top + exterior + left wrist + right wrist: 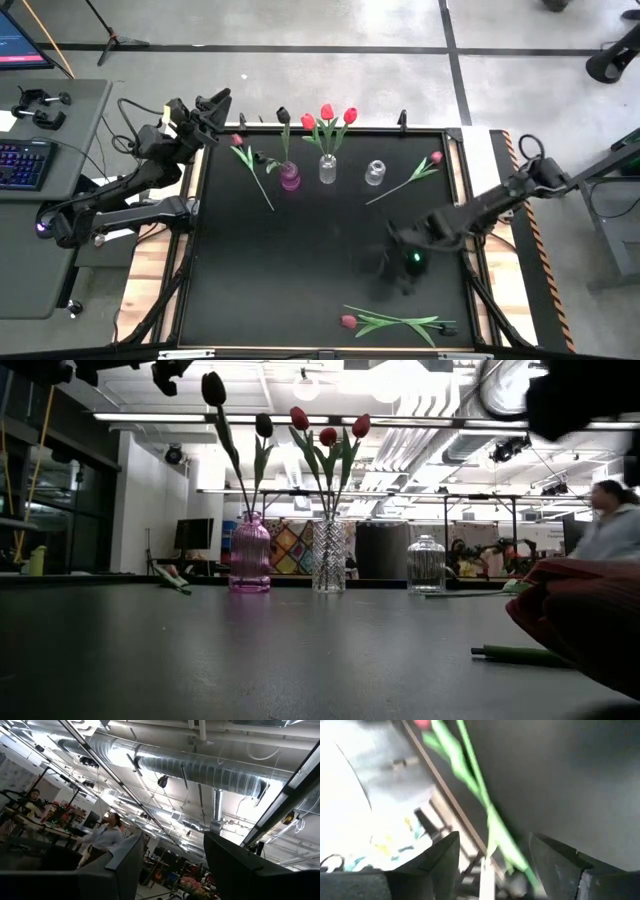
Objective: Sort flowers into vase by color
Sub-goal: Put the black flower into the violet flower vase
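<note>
Three vases stand in a row at the far side: a pink vase (290, 178) with dark tulips, a cut-glass vase (327, 168) with red tulips (327, 112), and an empty clear vase (374, 173). Loose flowers lie on the table: a pink one at the far left (236, 140), a pink one at the far right (435, 158), and a red-pink one (348, 321) by the near edge. My right gripper (392, 265) hangs open over the table's right half, above that near flower's stem (470, 775). My left gripper (215, 100) is raised open at the far left corner.
The table's wooden side rails and black frame (465, 180) border the mat. A desk with a keyboard (22, 160) stands left of the table. In the low view the near flower's head (585, 620) looms close at the right. A person (615, 520) is in the room behind.
</note>
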You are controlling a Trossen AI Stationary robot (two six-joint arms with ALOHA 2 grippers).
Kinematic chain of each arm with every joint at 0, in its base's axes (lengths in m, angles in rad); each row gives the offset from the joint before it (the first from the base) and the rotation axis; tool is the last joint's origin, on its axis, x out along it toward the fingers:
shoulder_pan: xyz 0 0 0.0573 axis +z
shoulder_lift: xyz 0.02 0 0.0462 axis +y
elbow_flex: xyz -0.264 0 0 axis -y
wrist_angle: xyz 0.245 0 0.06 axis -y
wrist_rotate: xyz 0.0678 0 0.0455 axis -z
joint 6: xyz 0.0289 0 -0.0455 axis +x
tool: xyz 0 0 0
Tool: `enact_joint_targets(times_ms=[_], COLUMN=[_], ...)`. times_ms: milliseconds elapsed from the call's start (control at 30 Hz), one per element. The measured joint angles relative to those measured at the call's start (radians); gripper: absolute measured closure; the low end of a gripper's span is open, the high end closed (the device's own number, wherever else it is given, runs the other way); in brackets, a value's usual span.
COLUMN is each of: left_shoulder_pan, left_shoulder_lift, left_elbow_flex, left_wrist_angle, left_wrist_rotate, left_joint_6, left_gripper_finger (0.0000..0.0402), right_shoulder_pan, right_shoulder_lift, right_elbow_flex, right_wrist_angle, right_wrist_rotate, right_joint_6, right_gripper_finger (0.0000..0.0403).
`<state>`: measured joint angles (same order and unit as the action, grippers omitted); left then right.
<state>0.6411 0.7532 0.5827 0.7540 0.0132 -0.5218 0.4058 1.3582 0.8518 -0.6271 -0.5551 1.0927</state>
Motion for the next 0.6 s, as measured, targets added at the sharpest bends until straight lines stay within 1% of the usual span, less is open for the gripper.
enact_joint_targets(times_ms=[133,200,267,400,500,600], left_shoulder_pan=[0.0,0.0,0.0,0.0,0.0,0.0], left_shoulder_lift=[0.0,0.0,0.0,0.0,0.0,0.0], left_elbow_flex=[0.0,0.0,0.0,0.0,0.0,0.0], left_wrist_angle=[0.0,0.0,-0.001,-0.001,-0.001,-0.001], left_wrist_rotate=[0.0,0.0,0.0,0.0,0.0,0.0], left_joint_6=[0.001,0.001,0.002,0.001,-0.001,-0.001], left_gripper_finger=[0.0206,0.0206,0.0206,0.0206,0.0206,0.0206], right_shoulder_pan=[0.161,0.223,0.264,0.299,0.299,0.299], right_shoulder_lift=[0.0,0.002,0.003,0.004,0.004,0.004], right_elbow_flex=[-0.051,-0.059,-0.065,-0.066,-0.066,-0.066], right_wrist_angle=[0.156,0.201,0.23,0.296,0.404,0.512], right_wrist_rotate=[-0.004,0.007,0.039,0.141,0.2,0.311], right_joint_6=[0.196,0.253,0.305,0.368,0.415,0.577], right_gripper_finger=[0.0175,0.0175,0.0175,0.0175,0.0175,0.0175])
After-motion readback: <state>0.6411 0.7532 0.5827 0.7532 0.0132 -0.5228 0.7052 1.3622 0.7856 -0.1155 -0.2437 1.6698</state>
